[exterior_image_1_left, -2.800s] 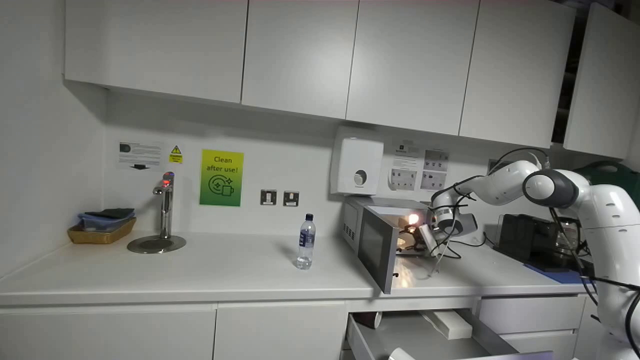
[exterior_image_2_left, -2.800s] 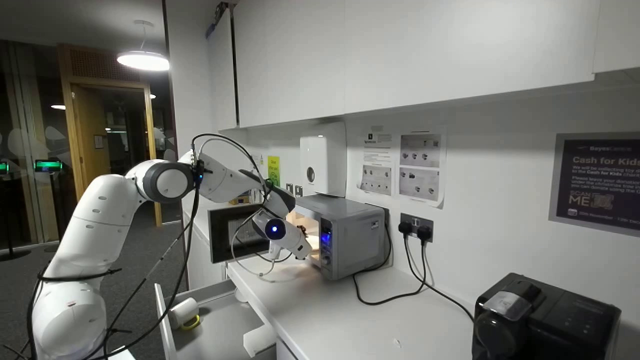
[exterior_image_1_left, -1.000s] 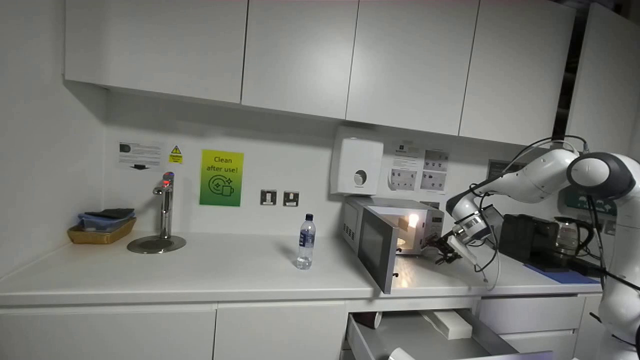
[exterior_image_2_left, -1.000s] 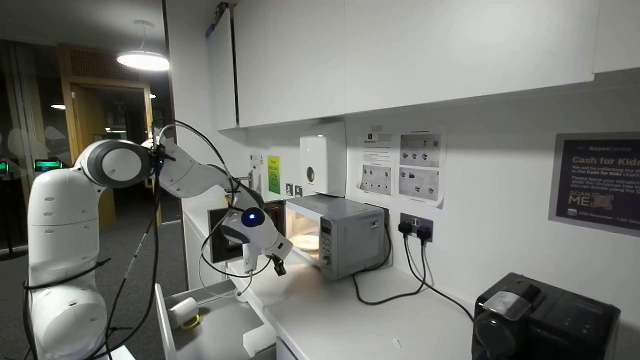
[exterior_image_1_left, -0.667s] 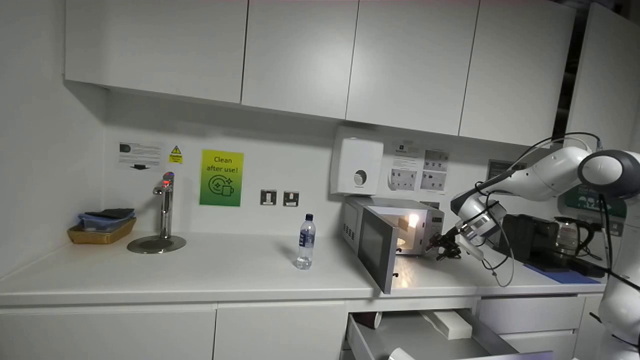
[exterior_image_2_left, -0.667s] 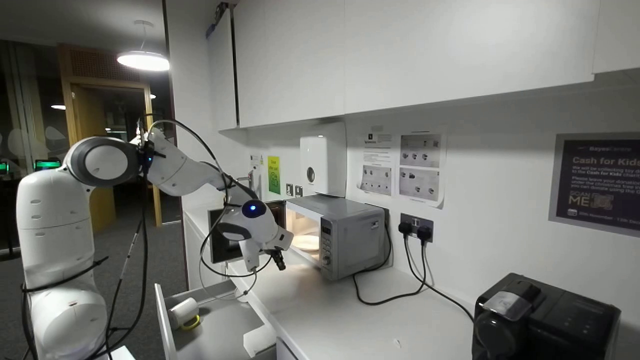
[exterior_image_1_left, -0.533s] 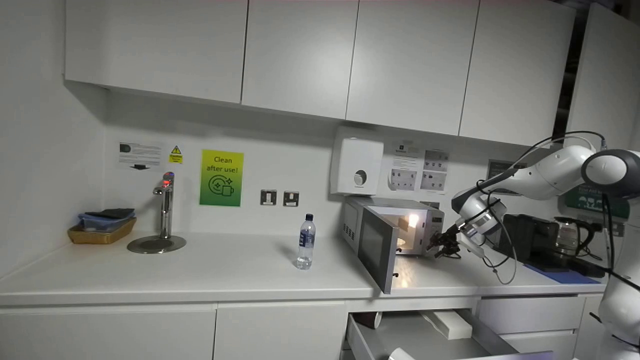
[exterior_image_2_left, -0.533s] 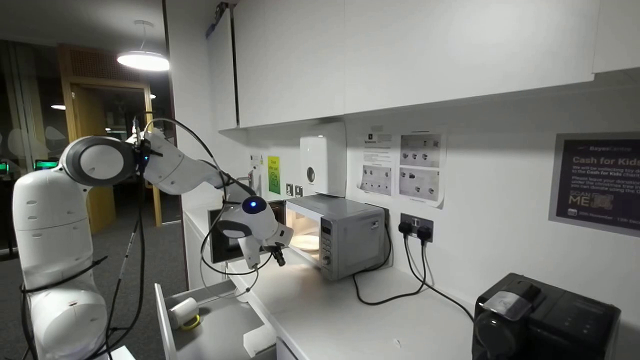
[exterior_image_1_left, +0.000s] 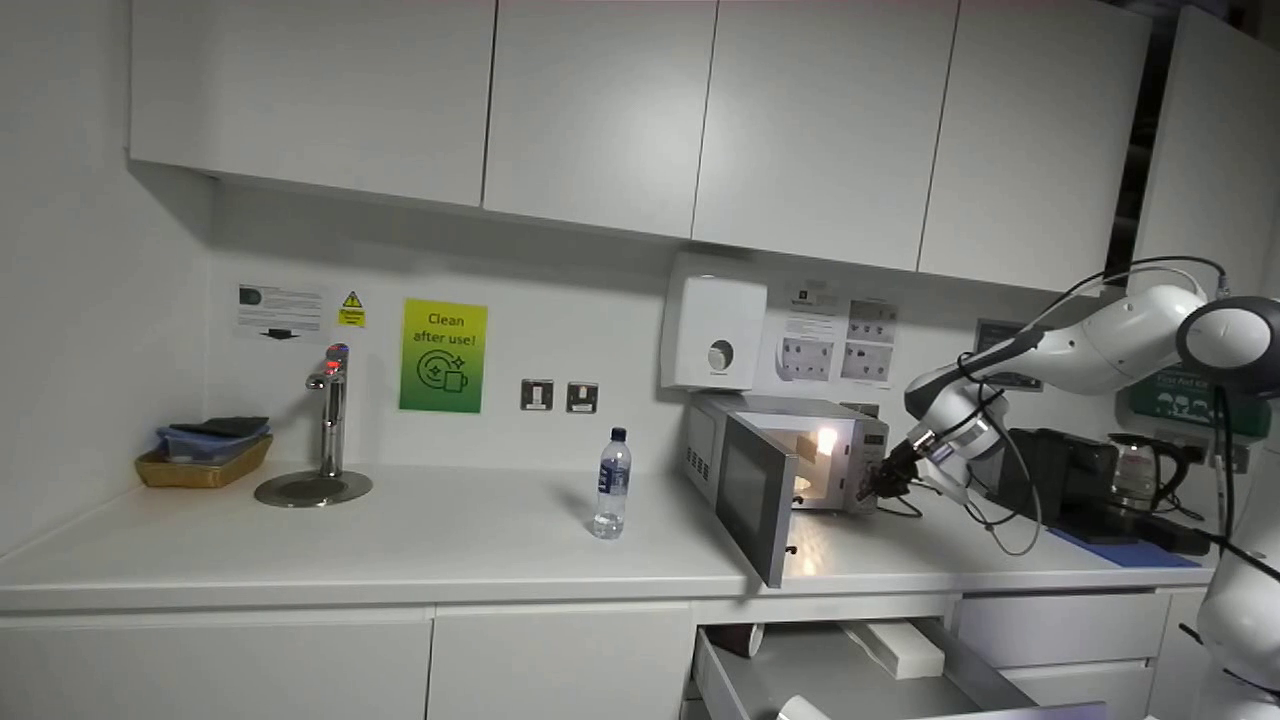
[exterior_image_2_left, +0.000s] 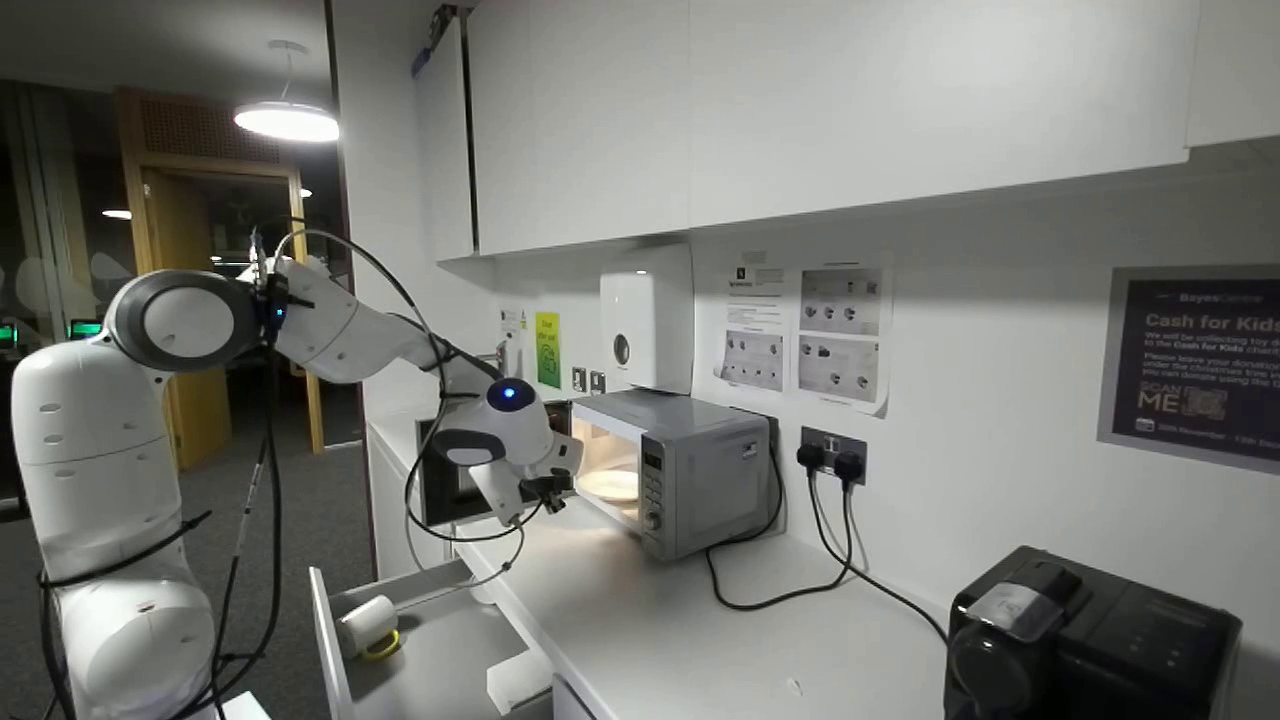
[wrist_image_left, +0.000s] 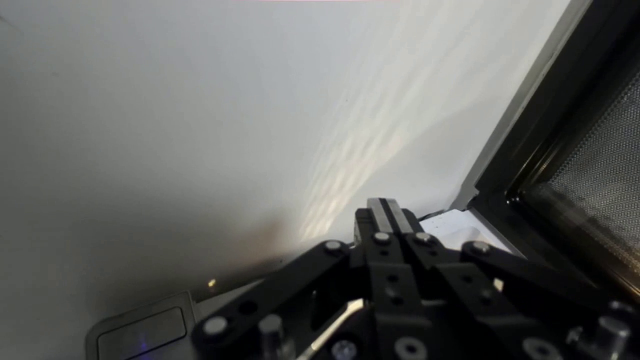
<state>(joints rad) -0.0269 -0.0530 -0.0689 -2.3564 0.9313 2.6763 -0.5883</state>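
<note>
My gripper (wrist_image_left: 384, 206) is shut in the wrist view, its two pale-faced pads side by side with only a thin dark gap and nothing held. In both exterior views the gripper (exterior_image_1_left: 872, 488) (exterior_image_2_left: 552, 498) hangs above the counter, in front of the grey microwave (exterior_image_2_left: 712, 490) and near its control panel (exterior_image_2_left: 653, 490). The microwave's door (exterior_image_1_left: 748, 495) (wrist_image_left: 607, 170) is swung wide, and its inside is lit. A pale turntable plate (exterior_image_2_left: 608, 486) lies inside. A raised grey button-like piece (wrist_image_left: 142, 332) shows at the lower left of the wrist view.
Below the counter, a pulled-out drawer (exterior_image_2_left: 450, 640) holds a white mug (exterior_image_2_left: 366, 625) with a yellow handle, a white box (exterior_image_1_left: 905, 650) and a dark mug (exterior_image_1_left: 737, 638). A water bottle (exterior_image_1_left: 612, 490) stands left of the microwave. A black coffee machine (exterior_image_2_left: 1100, 640) stands farther along.
My gripper was inside the microwave nearly three seconds ago; it has come out and backed away from it. Its jaws have gone from open to shut within the last second, and it has risen slightly.
</note>
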